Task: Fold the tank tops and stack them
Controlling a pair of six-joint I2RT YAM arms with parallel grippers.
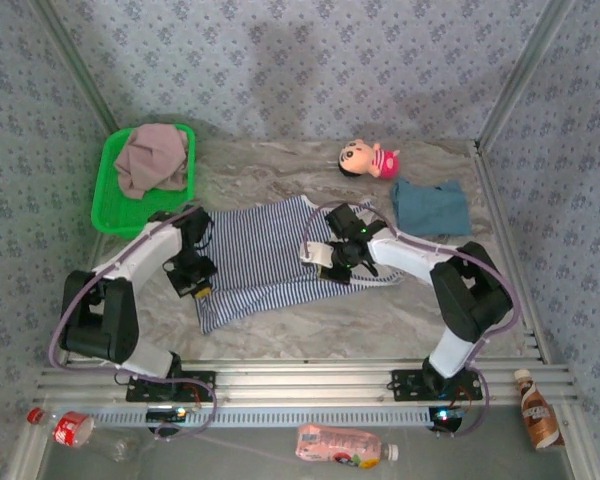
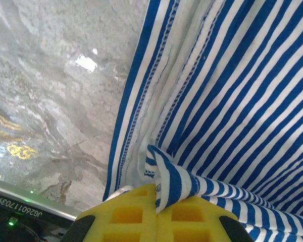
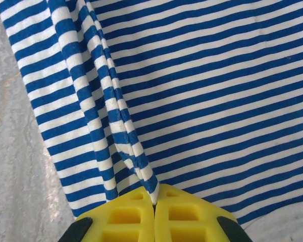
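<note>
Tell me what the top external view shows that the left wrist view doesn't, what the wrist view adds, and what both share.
Top external: the mauve tank top in the green basket, the teal tank top beside the doll, and the right gripper on the striped tank top's right side. Left wrist: the left gripper's yellow fingers shut on a pinched fold of cloth, and the stitched hem up close. Both: the striped tank top lying on the marbled table.
</note>
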